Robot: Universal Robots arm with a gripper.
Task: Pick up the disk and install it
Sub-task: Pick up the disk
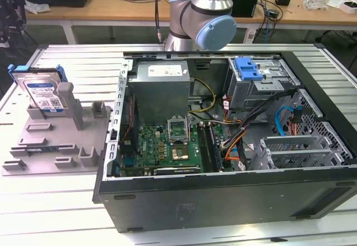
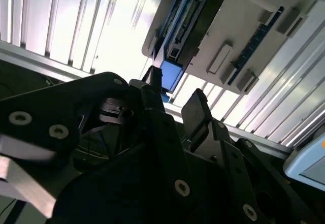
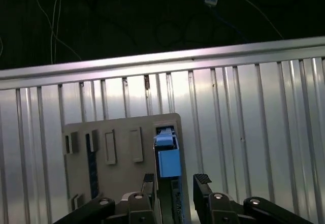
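exterior view: the disk (image 1: 42,92) stands on edge, leaning in a slot at the end of the grey fixture (image 1: 61,145) toward the exterior view's left. the fixture sits on the ribbed desk (image 1: 56,207), beside the open computer case (image 1: 223,201), with bare desk in front of it. the arm (image 1: 201,17) rises beyond the case's far edge.

first wrist view: the tool (image 3: 175,181) is partly open and holds nothing. its fingers (image 3: 202,179) straddle the line of the disk's blue-framed top edge.

second wrist view: the blue frame corner shows between the parted fingers, one finger just beside it and open room at the other.
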